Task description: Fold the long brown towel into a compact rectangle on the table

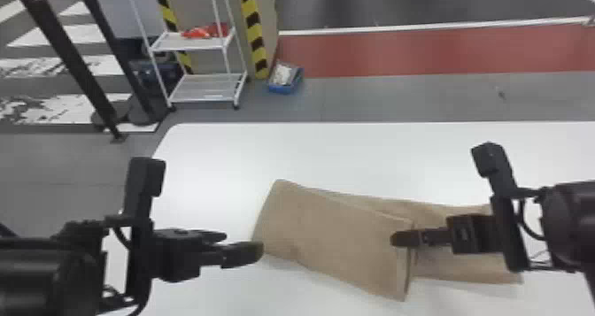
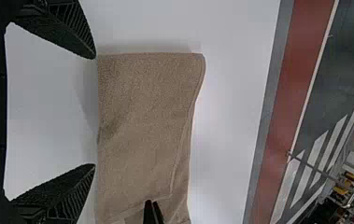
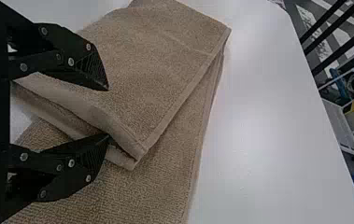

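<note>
The brown towel [image 1: 336, 235] lies on the white table, its left part folded over toward the right on top of a lower layer. Beside the towel's left end, my left gripper [image 1: 241, 246] stands open; in the left wrist view the gripper [image 2: 95, 111] has nothing between its spread fingers, with the towel [image 2: 142, 121] beyond them. My right gripper [image 1: 405, 239] is over the folded part's free edge. In the right wrist view that gripper [image 3: 108, 112] is open around the edge of the towel [image 3: 165, 70], one finger above the top layer and the other at the gap beneath it.
The white table [image 1: 354, 156] extends behind the towel. Beyond its far edge stand a white shelf cart [image 1: 203, 87], a blue box [image 1: 285, 78] and dark posts [image 1: 71, 58] on the floor.
</note>
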{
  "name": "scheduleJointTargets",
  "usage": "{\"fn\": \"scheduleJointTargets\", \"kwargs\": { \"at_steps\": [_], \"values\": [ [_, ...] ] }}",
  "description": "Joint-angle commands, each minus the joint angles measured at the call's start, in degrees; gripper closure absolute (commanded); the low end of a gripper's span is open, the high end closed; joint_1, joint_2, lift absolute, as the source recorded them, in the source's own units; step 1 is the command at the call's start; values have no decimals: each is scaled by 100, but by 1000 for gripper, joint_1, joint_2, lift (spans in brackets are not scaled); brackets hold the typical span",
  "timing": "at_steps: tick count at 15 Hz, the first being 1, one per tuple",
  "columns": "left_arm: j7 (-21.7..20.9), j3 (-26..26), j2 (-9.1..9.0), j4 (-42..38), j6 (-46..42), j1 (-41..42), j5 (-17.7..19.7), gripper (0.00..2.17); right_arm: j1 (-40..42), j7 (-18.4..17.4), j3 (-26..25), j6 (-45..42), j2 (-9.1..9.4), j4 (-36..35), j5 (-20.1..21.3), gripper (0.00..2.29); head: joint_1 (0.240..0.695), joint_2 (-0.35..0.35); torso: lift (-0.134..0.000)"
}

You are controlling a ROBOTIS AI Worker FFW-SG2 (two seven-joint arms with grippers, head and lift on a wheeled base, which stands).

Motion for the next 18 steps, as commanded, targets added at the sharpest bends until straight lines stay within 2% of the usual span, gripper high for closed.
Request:
{"fn": "scheduleJointTargets", "kwargs": {
  "at_steps": [1,5,9,15,18],
  "values": [
    [0,9,-1,1,24,0,9,56,17,19,-54,12,-4,-16,-57,471,695,154,-124],
    [0,44,8,9,24,9,35,56,105,90,16,12,-171,-183,-22,390,695,152,-124],
    [9,44,-1,27,24,9,35,56,96,99,139,12,-180,-148,31,404,695,147,-124],
    [9,53,8,36,24,44,35,60,61,99,113,12,-171,-130,-5,765,695,158,-124],
    [9,44,8,62,24,44,35,60,61,99,60,12,-171,-130,-5,822,695,155,-124]
  ]
}}
